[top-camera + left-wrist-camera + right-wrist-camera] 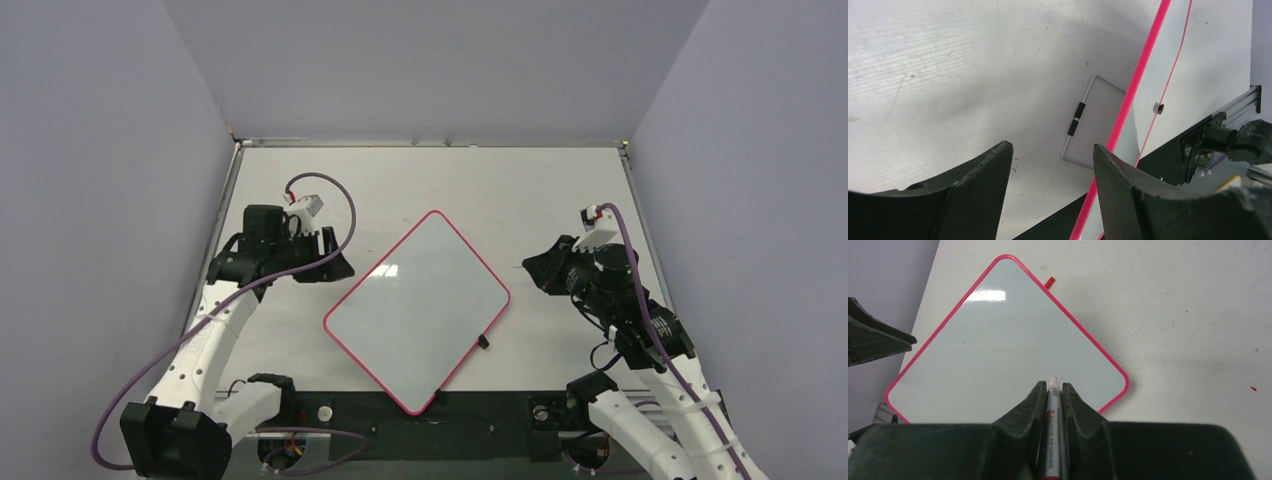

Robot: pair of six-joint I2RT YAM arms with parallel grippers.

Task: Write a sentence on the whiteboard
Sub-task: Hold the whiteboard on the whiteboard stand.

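Note:
The whiteboard (415, 310) lies turned like a diamond in the middle of the table, pink-rimmed and glossy. Its face (1008, 340) is blank, and no sentence shows on it. My right gripper (1053, 386) is shut on a grey marker (1053, 412) with red print, whose tip points toward the board. In the top view that gripper (535, 270) hovers just right of the board. My left gripper (1052, 145) is open and empty, just off the board's left edge (1143, 60). From above it (335, 265) sits beside the upper left rim.
A flat grey piece with two black clips (1093, 120) sticks out from under the board's edge. A small red bit (1049, 282) lies against the board's far rim. A small black tab (483, 342) sits at the board's lower right edge. Grey walls enclose the table (520, 190).

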